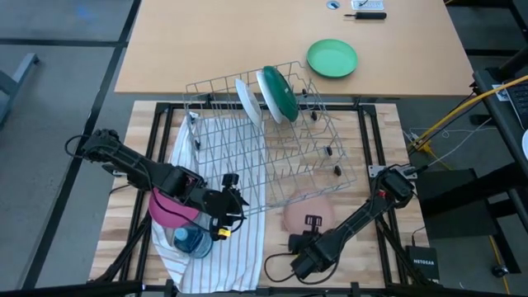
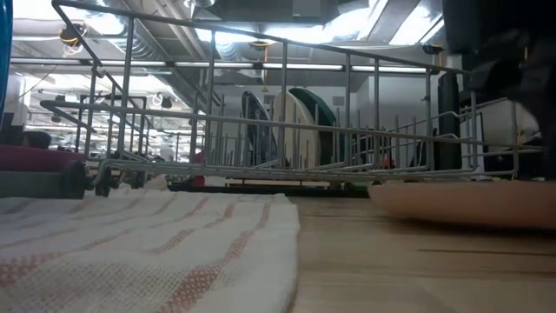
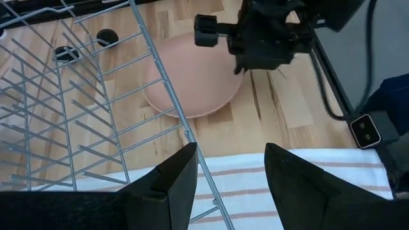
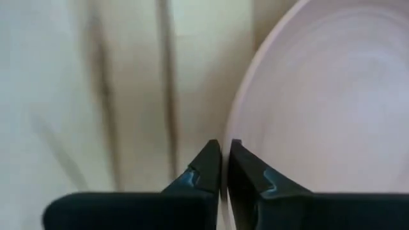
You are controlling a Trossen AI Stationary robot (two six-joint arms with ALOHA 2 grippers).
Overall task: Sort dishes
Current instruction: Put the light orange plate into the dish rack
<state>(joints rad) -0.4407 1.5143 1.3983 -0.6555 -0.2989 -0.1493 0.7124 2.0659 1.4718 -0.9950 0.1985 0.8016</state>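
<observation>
Risk from the high view: pale pink plate (image 1: 307, 214) lies flat on the table, near right of the wire rack (image 1: 272, 140). Right wrist view: right gripper (image 4: 224, 167) pinches its thin rim (nearly closed), so it may slip when lifted.

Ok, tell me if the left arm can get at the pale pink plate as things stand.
Probably not cleanly: the right gripper is shut on the pale pink plate at its rim, and the wire rack corner stands between it and the open left gripper.

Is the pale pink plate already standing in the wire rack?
No. In the high view the pale pink plate lies flat on the wooden table beside the wire rack, at the right gripper.
</observation>
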